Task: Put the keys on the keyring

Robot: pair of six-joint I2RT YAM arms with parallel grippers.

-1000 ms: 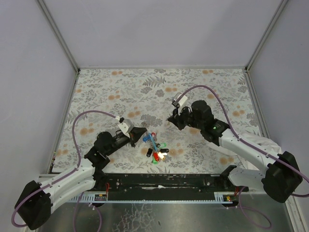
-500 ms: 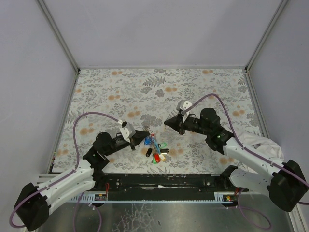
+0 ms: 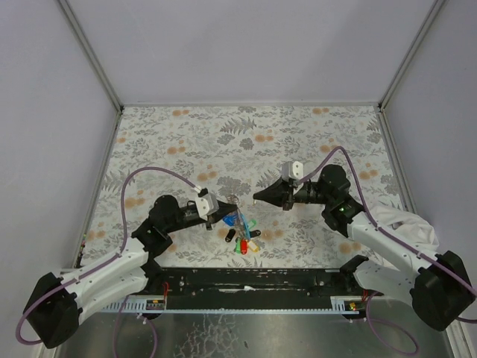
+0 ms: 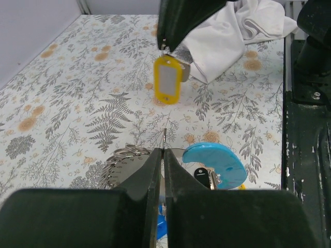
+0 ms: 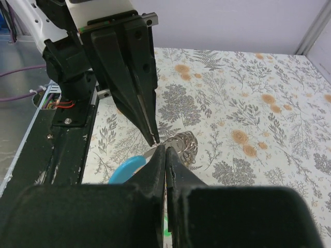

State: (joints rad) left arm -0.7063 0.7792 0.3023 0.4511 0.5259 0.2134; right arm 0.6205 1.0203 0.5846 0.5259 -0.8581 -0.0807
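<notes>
My left gripper (image 4: 163, 151) is shut on the keyring (image 4: 121, 155), a coil of thin metal loops; a sliver of its wire sticks out past the fingertips. A curved blue strap (image 4: 217, 163) joins the ring, with a black-headed key (image 4: 202, 177) beside it. In the left wrist view my right gripper (image 4: 165, 45) hangs just ahead, shut on the top of the yellow-headed key (image 4: 166, 77), which dangles above the table. In the top view the two grippers' tips (image 3: 232, 203) (image 3: 258, 198) nearly meet over the bunch of coloured keys (image 3: 244, 237). The right wrist view hides the yellow key behind its fingers (image 5: 155, 170).
A black rail (image 3: 246, 280) runs along the near edge under the arm bases. Crumpled white cloth (image 4: 227, 36) lies by the right arm. Purple cables (image 3: 149, 175) arc over both arms. Grey walls close in the flower-patterned table (image 3: 223, 134).
My right gripper has come up and left toward the left gripper, carrying the yellow key. The left gripper has shifted slightly right and lifted the keyring end toward it.
</notes>
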